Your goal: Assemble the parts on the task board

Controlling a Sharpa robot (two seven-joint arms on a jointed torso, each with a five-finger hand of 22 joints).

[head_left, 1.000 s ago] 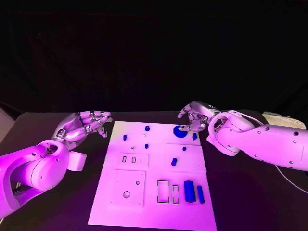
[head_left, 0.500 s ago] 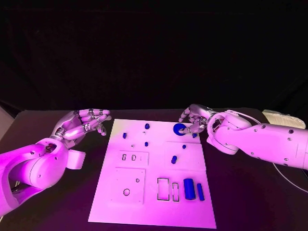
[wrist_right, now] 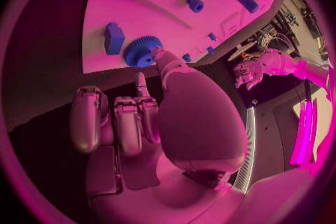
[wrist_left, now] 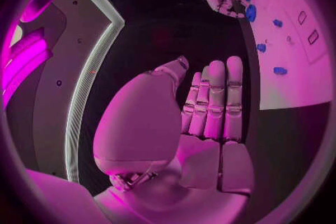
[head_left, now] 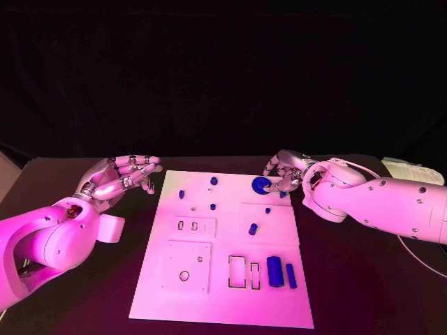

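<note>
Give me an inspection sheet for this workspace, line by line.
Surface: black table, bare round the board.
Job's things: white task board mid-table; blue gear at its far right; small blue parts scattered on it.
Clutter: pale object at the table's far right.
Robot hands: left robot hand beside the board, holding nothing; right robot hand touching the gear, grip unclear.
Cables: thin cable at right.
Surroundings: dark backdrop.

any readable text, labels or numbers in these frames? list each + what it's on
None readable.
Task board: only outlined slots and holes, no print visible.
Blue gear and the other blue parts: no markings.
Left hand, right hand and the arms: no legible label.
Pale object at the table's far right corner: too blurred to tell.
</note>
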